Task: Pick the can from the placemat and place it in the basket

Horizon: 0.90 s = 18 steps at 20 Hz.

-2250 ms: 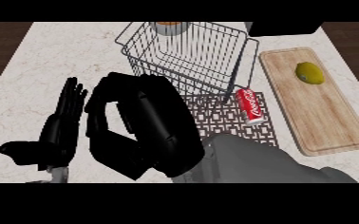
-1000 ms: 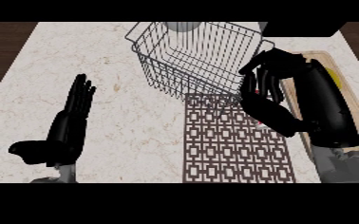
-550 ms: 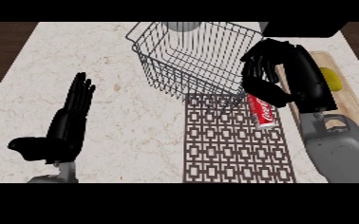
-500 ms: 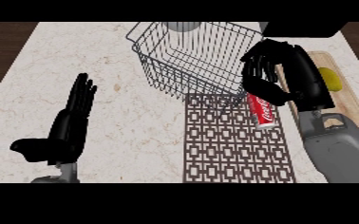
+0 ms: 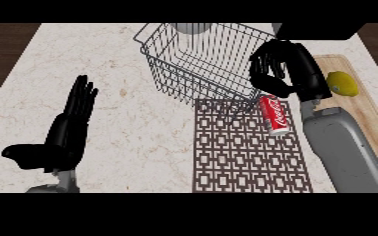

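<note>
A red can (image 5: 275, 114) lies on its side at the far right corner of the dark patterned placemat (image 5: 244, 155). Behind the placemat stands a wire basket (image 5: 199, 60), tilted and open at the top. My right hand (image 5: 284, 72) hovers just beyond the can, over the basket's right rim, with its fingers curled and nothing in them. The can's far end sits right under the hand's heel. My left hand (image 5: 66, 130) rests open at the lower left, fingers straight and pointing away.
A wooden cutting board (image 5: 362, 105) with a yellow lemon (image 5: 342, 83) lies at the right edge. A grey cylinder (image 5: 193, 28) stands behind the basket, and a dark box (image 5: 317, 30) sits at the back right. Pale marble counter (image 5: 133, 105) stretches between my hands.
My right hand swung from the left across to the right side and now sits over the can's far end, uncovering more of the placemat. The left hand has stayed put.
</note>
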### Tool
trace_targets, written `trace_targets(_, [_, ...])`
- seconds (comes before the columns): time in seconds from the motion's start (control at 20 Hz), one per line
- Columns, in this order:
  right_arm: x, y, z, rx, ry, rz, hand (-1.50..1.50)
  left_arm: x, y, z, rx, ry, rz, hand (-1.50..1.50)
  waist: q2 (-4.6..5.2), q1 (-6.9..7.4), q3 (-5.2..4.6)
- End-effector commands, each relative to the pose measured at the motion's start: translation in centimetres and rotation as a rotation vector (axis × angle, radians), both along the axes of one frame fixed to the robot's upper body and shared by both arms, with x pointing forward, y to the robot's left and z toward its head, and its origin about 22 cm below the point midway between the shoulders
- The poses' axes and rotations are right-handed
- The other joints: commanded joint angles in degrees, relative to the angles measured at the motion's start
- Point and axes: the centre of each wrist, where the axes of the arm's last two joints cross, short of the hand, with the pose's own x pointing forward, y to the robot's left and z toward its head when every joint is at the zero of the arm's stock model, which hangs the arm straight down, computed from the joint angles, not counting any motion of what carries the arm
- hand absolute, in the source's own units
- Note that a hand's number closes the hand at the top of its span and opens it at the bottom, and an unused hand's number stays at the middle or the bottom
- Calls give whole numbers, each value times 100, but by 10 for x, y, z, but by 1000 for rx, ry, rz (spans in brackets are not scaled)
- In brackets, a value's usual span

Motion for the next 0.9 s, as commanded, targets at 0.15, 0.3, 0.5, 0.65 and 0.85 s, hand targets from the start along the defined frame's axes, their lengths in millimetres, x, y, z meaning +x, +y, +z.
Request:
trace_targets(0.15, [17, -13, -43, 30, 11, -20, 150, 4, -11, 11, -11, -6, -4, 0, 34, 16, 12])
trace_targets(0.3, [19, -23, -34, 52, 48, -18, 150, -2, -8, 10, -4, 6, 14, 0, 30, 16, 12])
trace_targets(0.5, [26, -19, -44, 91, 91, -106, 150, -10, -18, 5, 11, -8, -12, 0, 30, 33, 13])
trace_targets(0.65, [30, -10, -52, 7, 126, -58, -150, 3, -13, 0, 0, -19, -4, 0, 43, 31, 10])
trace_targets(0.85, [32, -29, -69, 40, 88, -41, -150, 8, -20, 1, 0, 0, -15, 0, 58, 31, 13])
